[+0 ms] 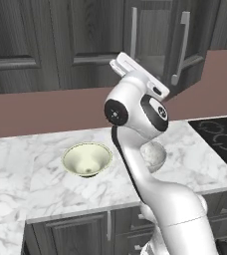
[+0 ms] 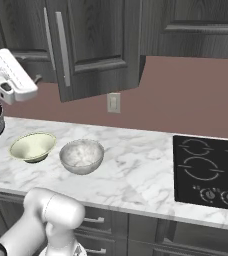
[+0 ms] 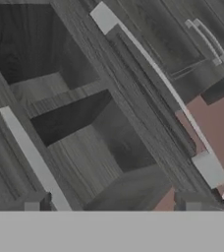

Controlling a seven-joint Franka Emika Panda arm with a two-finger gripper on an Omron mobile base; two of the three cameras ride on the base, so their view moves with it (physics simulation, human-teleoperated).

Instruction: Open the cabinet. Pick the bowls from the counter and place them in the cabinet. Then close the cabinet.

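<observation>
So the arm's hand is raised up in front of the wall cabinet (image 1: 155, 40), which sits in the upper middle-to-right of the left base view. The right-hand door (image 1: 187, 47) is swung partway out toward the camera, its long silver bar handle (image 1: 181, 47) tilted with it; the left door's handle (image 1: 133, 32) stands straight and that door looks flush or nearly so. In the right base view the same open door (image 2: 93, 47) hangs out over the maroon backsplash in the upper left, above a small wall outlet (image 2: 114, 102).

The gripper (image 3: 111, 209) is released, fingers spread wide with nothing between them. In the hand view its two grey tips poke up at the bottom edge, one tip (image 3: 32, 204) just left of a pale bar handle (image 3: 33, 157) that runs diagonally up to the left. Can't tell if it's touching the handle.

Both bowls sit on the white marble counter (image 1: 16, 169). The cream bowl (image 1: 87, 159) is centre-left in the left base view, and the marbled grey-white bowl (image 1: 154, 153) is to its right, partly hidden behind the arm. In the right base view they sit close side by side, not touching, at lower left: cream (image 2: 32, 146), marbled (image 2: 81, 155). The black cooktop (image 2: 208, 172) is well off to the right.
</observation>
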